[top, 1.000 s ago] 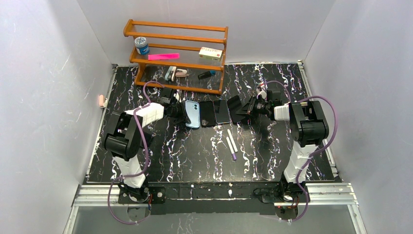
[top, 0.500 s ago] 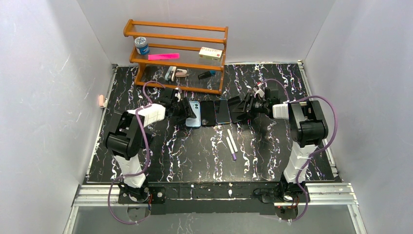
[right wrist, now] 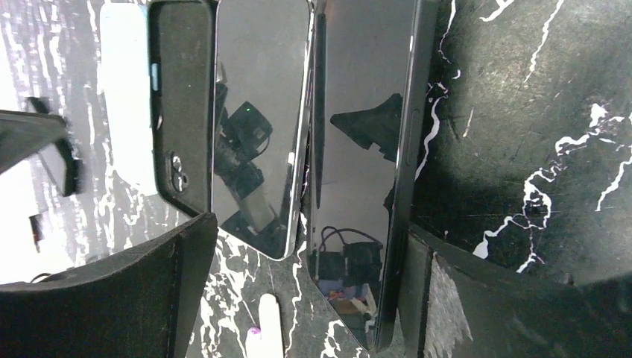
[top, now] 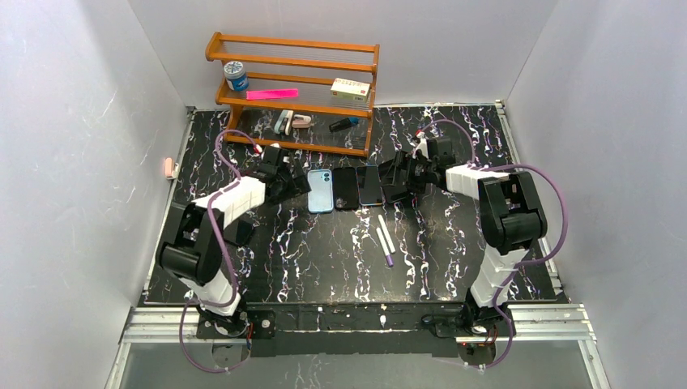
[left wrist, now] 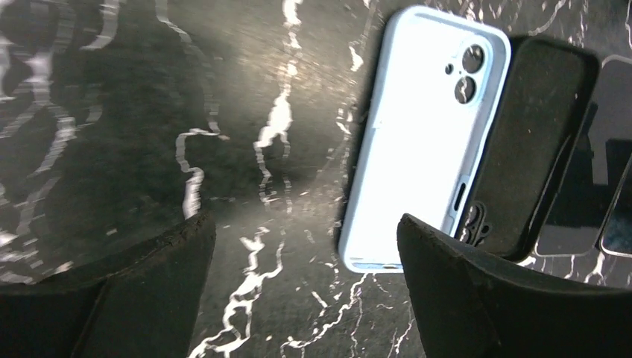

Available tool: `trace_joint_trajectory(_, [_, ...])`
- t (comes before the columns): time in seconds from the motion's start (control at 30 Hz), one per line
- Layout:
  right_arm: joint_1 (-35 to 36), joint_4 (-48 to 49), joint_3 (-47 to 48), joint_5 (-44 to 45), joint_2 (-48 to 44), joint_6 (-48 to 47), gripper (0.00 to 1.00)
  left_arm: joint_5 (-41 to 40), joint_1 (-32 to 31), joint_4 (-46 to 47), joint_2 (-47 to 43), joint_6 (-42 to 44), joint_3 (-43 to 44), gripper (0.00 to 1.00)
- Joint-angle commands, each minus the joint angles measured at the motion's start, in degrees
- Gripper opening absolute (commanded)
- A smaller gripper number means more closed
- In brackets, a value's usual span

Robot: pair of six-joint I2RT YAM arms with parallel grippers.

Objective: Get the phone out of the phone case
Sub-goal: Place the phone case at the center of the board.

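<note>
Four flat things lie side by side in a row mid-table. A light blue case (top: 320,190) (left wrist: 421,142) lies inside up, its camera holes showing dark. Next to it lies an empty black case (top: 346,188) (left wrist: 529,149) (right wrist: 179,104), inside up. A bare phone (top: 371,185) (right wrist: 261,127) lies screen up beside that. A second dark phone (top: 392,181) (right wrist: 365,149) with a thick black rim ends the row. My left gripper (top: 290,185) (left wrist: 302,246) is open just left of the blue case, holding nothing. My right gripper (top: 401,174) (right wrist: 309,246) is open over the two phones' near ends.
Two white pens (top: 385,235) (right wrist: 264,328) with purple tips lie just in front of the phones. A wooden shelf (top: 296,89) with small items stands at the back left. White walls close in the black marbled table (top: 324,259) on three sides.
Both grippers have gone from shut to open. The left one has let go of the blue case and drawn slightly left. The right one has moved left over the phones.
</note>
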Motion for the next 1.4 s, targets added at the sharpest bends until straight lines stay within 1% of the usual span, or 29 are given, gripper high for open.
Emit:
trace_joint_trajectory(0.0, [1.5,-9.8,0.2,11.8,0.1,-5.0,0.91,-13.5,0.8,-7.9,-7.8,0.7,0.6,0.92])
trace_joint_trajectory(0.13, [2.2,-11.5,0.4,15.8,-1.1,-6.1,0.94,-20.3,1.7,-13.2,-12.2,-0.1,0.5,0.98])
trace_joint_trajectory(0.3, [4.1,-13.2,0.7,19.4,-1.5,-6.9,0.98,-24.9,3.3,-17.2,-18.7,-2.3,-2.4,0.98])
trace_joint_trajectory(0.4, [4.3,-12.8,0.5,20.2,-1.8,-7.1,0.99,-26.7,4.7,-19.0,-22.6,-3.5,-4.3,0.98])
trace_joint_trajectory(0.5, [4.8,-12.2,0.6,19.1,-2.7,-6.8,0.99,-27.8,6.8,-20.3,-26.1,-4.0,-6.8,0.98])
trace_joint_trajectory(0.6, [5.0,-11.4,0.0,20.8,-4.7,-6.6,0.99,-28.1,10.1,-22.5,-27.8,-5.1,-8.6,0.98])
trace_joint_trajectory(0.73, [5.0,-8.2,-2.8,21.8,-9.7,-6.1,0.99,-27.7,14.5,-24.8,-29.6,-6.8,-10.7,0.98])
trace_joint_trajectory(0.8, [5.0,-5.6,-4.6,22.2,-13.6,-6.0,0.99,-26.1,16.8,-24.1,-30.2,-7.1,-12.0,0.98])
trace_joint_trajectory(0.9, [5.0,-0.4,-8.0,21.5,-18.7,-5.5,0.99,-23.7,18.8,-22.7,-29.4,-8.2,-13.4,0.98])
trace_joint_trajectory(1.0, [5.1,2.7,-10.0,20.0,-23.0,-5.1,0.99,-17.9,23.1,-20.0,-26.5,-9.0,-14.4,0.98])
trace_joint_trajectory(1.03, [5.2,3.0,-10.2,19.6,-23.9,-5.2,0.99,-17.1,24.0,-19.5,-25.4,-9.3,-14.3,0.98])
trace_joint_trajectory(1.17, [6.2,3.4,-10.6,18.5,-25.2,-5.7,0.99,-16.2,26.0,-17.6,-21.0,-10.4,-13.7,0.98])
trace_joint_trajectory(1.37, [7.3,3.4,-10.5,17.8,-24.8,-6.3,0.99,-15.8,26.2,-15.9,-13.6,-10.8,-11.1,0.98])
